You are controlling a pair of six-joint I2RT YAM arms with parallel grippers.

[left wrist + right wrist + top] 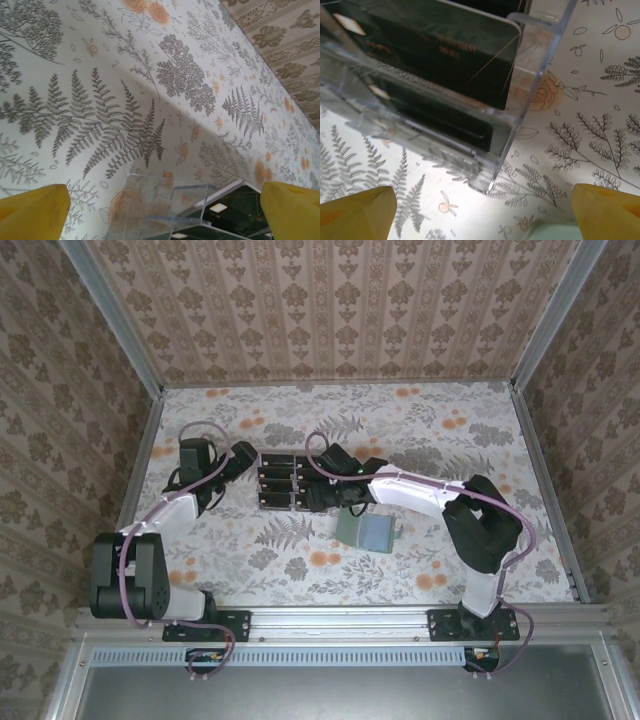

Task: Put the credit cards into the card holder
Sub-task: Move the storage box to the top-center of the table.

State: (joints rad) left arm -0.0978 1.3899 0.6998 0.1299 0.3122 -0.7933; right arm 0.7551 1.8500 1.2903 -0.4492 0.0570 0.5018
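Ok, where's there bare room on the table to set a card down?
Free: the far strip behind the tray, and the near middle in front of the wallet. Crowded: around the tray, with the left tool and right tool on either side.

The worktop (pixel 250 570) fills the middle of the frame. Its top is pale, with grey ferns and orange flowers. Walls (pixel 330 300) stand at the top, left and right, covered in brown flower wallpaper. Silver metal posts (pixel 112 315) run up the corners. A silver rail (pixel 340 618) lies along the bottom.
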